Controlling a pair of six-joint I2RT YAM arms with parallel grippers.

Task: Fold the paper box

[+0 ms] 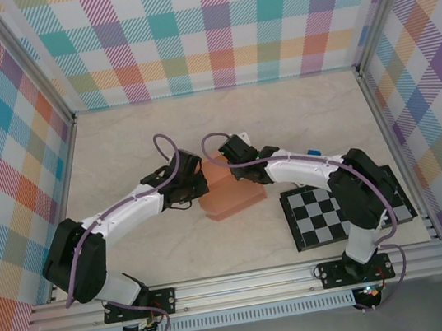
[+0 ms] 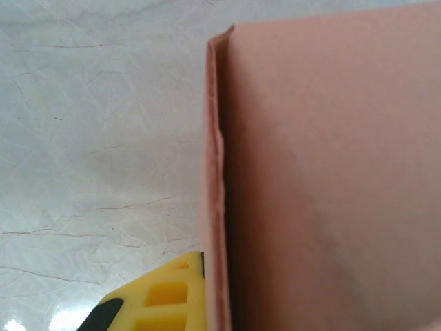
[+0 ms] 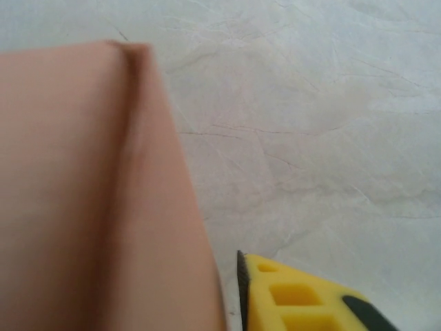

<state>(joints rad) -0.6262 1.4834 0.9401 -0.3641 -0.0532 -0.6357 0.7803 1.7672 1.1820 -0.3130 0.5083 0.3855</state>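
The paper box [image 1: 231, 199] is a salmon-orange card box standing on the marbled table [image 1: 125, 138] between my two arms. In the left wrist view the paper box [image 2: 324, 179] has an upright wall, and one yellow finger [image 2: 169, 296] presses flat against its outer edge. My left gripper [image 2: 215, 283] is shut on that wall, and its other finger is hidden behind the card. From above, the left gripper [image 1: 194, 188] is at the box's left end and the right gripper [image 1: 235, 166] at its right end. In the right wrist view the box [image 3: 96, 207] is blurred. One finger [image 3: 296, 296] of the right gripper [image 3: 222, 283] stands a small gap off it.
A black-and-white checkered board [image 1: 330, 211] lies on the table right of the box, partly under the right arm. A small blue object [image 1: 315, 151] sits behind that arm. Plaid walls [image 1: 208, 26] close the back and both sides, and an aluminium rail [image 1: 247, 282] runs along the near edge.
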